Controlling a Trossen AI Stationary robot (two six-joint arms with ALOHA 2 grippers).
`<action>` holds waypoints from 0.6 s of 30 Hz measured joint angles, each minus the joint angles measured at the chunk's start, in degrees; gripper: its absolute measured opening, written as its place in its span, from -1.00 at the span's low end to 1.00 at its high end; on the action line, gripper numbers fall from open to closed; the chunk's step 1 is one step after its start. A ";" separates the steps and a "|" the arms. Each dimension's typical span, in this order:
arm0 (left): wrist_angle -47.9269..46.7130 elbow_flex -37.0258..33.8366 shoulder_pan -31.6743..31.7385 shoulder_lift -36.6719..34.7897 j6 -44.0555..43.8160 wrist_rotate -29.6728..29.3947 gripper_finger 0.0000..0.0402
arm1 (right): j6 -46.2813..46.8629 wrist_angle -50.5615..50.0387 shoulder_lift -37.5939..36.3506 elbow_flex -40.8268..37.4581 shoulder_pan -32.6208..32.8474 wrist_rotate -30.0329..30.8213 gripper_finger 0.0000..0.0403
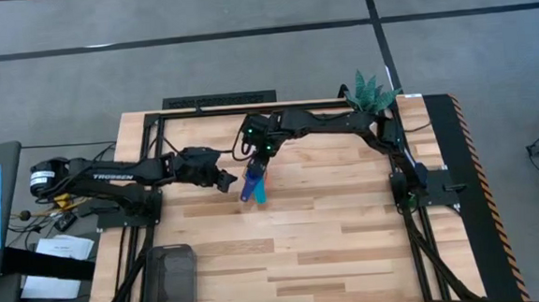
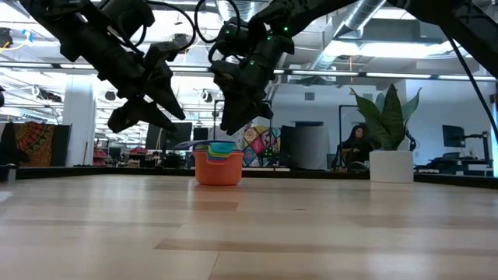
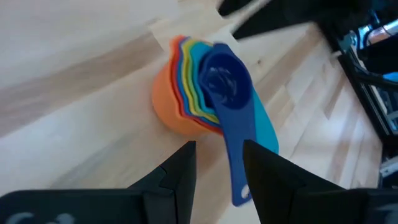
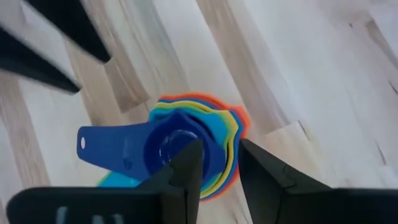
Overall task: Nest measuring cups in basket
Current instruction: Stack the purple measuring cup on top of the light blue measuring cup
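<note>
Light wood-plank table (image 1: 349, 230). Nested stack of measuring cups (image 1: 254, 187) sits on it near centre, handles (image 3: 239, 158) lying out to one side. Dark grey basket (image 1: 170, 279) rests at a corner; white plant pot (image 2: 391, 166) at another.

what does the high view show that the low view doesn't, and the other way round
Only the high view shows the dark grey mesh-walled basket at the table's near left corner, far from the cups, and the dark blue handle sticking out of the stack.

Only the low view shows the stack's orange outer cup resting on the wooden table, the white plant pot, and a person seated in the room behind.

Both show the nested stack of coloured plastic measuring cups, with the open left tool and open right tool poised above it.
</note>
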 joint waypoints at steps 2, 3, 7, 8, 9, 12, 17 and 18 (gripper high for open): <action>-0.16 0.00 -1.17 0.00 -0.85 -0.75 -0.41 | 0.01 0.07 -0.45 -0.09 -0.26 0.01 -0.38; -0.59 0.00 -1.75 0.00 -1.41 -1.46 -0.41 | 0.08 -0.06 -0.72 -0.09 -0.34 0.01 -0.38; -4.72 0.00 -4.48 0.09 -2.04 -6.54 -0.41 | 1.58 -4.27 -2.28 -0.16 -0.23 1.29 -0.41; -5.94 0.00 -5.17 0.50 -2.06 -8.03 -0.41 | 1.84 -5.88 -2.68 -0.14 -0.09 1.99 -0.42; -7.19 0.00 -5.61 0.85 -2.38 -9.00 -0.41 | 2.34 -7.09 -2.96 0.08 0.24 3.22 -0.43; -8.24 -0.02 -6.60 1.55 -4.24 -10.61 -0.41 | 2.57 -16.41 -4.42 -0.07 1.60 8.50 -0.47; -5.47 0.09 -7.61 3.95 -4.72 -13.11 -0.41 | 3.20 -20.71 -5.14 -3.58 4.58 13.18 -0.55; -5.80 0.02 -7.72 4.49 -4.84 -13.30 -0.41 | 3.60 -20.55 -5.22 -5.00 5.17 12.99 -0.56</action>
